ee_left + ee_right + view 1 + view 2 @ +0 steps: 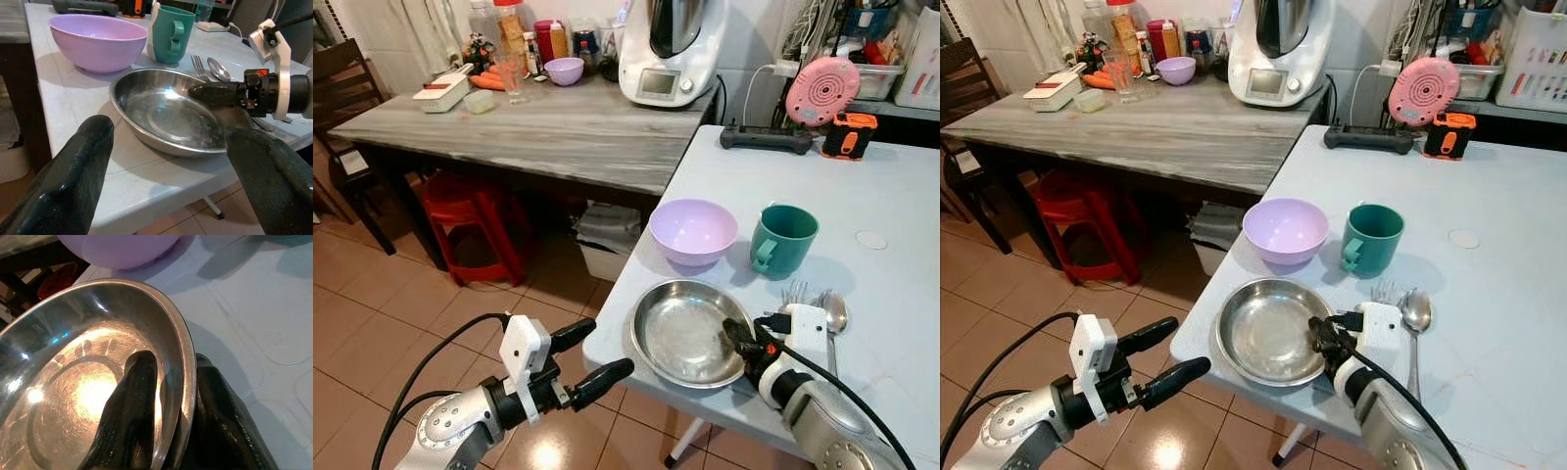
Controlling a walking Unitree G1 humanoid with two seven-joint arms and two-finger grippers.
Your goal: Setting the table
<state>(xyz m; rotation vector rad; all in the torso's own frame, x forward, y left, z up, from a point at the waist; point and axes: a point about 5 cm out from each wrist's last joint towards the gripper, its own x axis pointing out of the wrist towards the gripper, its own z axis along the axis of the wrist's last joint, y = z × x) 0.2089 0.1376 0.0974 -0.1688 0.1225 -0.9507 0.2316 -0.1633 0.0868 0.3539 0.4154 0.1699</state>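
Right hand point(740, 338) is clamped on the near right rim of the steel plate point(680, 331), one finger inside, one outside. Plate sits at the desk point(891, 225) front edge; it should be kept level when shifted. Left hand point(592, 357) hangs released off the desk.

My right gripper point(741, 340) reaches in from the lower right, its two black fingers point(129, 416) pinched close together, one on the inner side and one on the outer side of a rim, wrist angled forward and to my left. My left gripper point(592, 357) hangs low and off to the left, held level, its fingers point(73, 176) spread wide and gripping nothing.
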